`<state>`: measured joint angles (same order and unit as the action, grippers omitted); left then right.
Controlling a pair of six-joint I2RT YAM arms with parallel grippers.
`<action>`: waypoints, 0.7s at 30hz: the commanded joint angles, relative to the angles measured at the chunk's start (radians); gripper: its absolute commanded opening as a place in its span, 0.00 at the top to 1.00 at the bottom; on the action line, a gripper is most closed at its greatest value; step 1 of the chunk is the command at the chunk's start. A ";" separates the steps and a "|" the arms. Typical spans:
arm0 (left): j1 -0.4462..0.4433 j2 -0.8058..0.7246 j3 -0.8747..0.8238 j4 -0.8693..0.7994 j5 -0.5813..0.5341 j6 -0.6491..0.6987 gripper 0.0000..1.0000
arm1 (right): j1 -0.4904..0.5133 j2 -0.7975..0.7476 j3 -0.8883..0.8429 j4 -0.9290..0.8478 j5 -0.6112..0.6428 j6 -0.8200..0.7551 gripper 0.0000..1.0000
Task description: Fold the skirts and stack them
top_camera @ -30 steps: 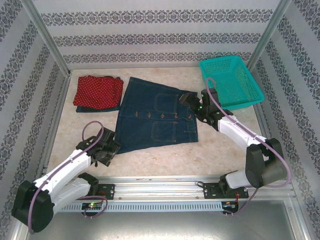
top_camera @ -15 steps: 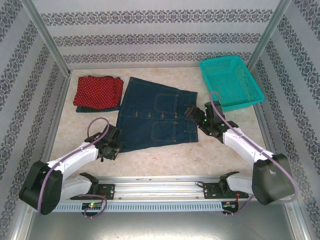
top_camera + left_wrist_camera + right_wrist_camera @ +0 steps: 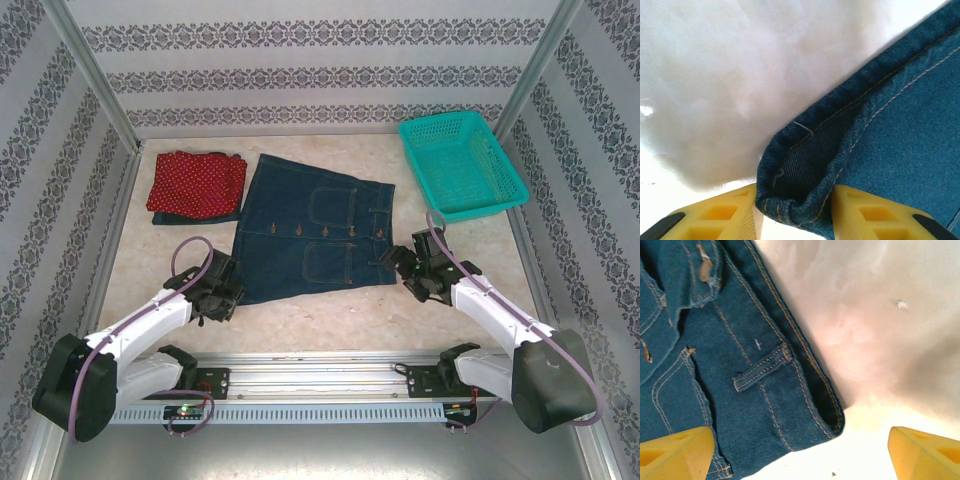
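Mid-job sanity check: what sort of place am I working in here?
Probably a lab test cell dressed as a room: metal frame posts, wallpapered panels round a marble-look table, and a denim skirt laid out for folding.

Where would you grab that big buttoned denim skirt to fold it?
The denim skirt lies flat, so pinch its near corners from the near side: the hem corner and waistband corner are thick stitched edges lying exposed.

The left arm and right arm have white shells, bulky black joints and a looped purple cable each. Their jaws are yellow with hollow cells, black at the edges.
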<state>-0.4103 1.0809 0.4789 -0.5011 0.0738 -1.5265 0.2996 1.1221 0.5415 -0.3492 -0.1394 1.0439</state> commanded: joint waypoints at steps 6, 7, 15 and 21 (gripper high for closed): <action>0.011 -0.026 -0.068 -0.068 0.040 -0.018 0.61 | 0.043 0.048 -0.021 0.000 -0.033 0.068 0.14; 0.016 -0.038 -0.087 -0.063 0.041 -0.025 0.60 | 0.046 0.055 -0.021 -0.002 -0.031 0.065 0.14; 0.038 -0.066 -0.119 -0.028 0.050 -0.026 0.57 | 0.052 0.151 -0.006 0.086 -0.044 0.074 0.36; 0.047 -0.028 -0.121 0.025 0.067 -0.011 0.78 | 0.053 0.207 -0.007 0.161 -0.018 0.077 0.54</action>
<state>-0.3759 1.0195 0.3859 -0.4843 0.1314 -1.5448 0.3386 1.3083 0.5327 -0.2428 -0.1726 1.1126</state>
